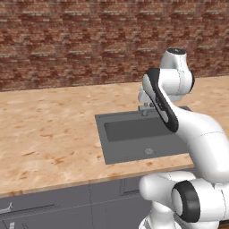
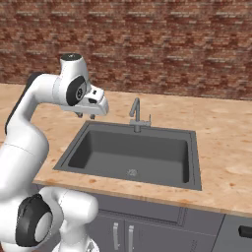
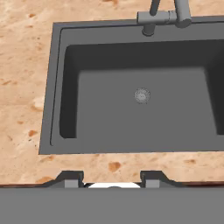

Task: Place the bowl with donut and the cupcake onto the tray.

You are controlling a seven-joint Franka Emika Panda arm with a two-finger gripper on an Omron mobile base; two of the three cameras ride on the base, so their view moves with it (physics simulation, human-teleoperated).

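Hand view looks straight down into the sink (image 3: 140, 109), and at its bottom edge the two dark fingers (image 3: 73, 180) stand spread well apart with nothing between them. In the right base view the gripper (image 2: 86, 116) appears just above the sink's far left corner, its short dark tips pointing down. In the left base view the hand is mostly hidden behind the forearm, so the tips cannot be made out there.

From the hand outward, the white wrist block juts forward and to the right of a round dark-faced joint. The forearm runs back from it, and the upper arm (image 2: 24, 128) curves down to the base at the lower left of the right base view. In the left base view the same arm (image 1: 179, 112) rises from the lower right and folds over the sink's right half.

A grey faucet (image 2: 136, 114) stands at the sink's back rim, and a round drain (image 3: 141, 95) sits in the dark basin floor. Behind the speckled tan bench runs a red-brown brick wall (image 1: 89, 40). Grey cabinet doors (image 2: 123, 231) with small handles sit under the bench. No writing or label can be read anywhere.
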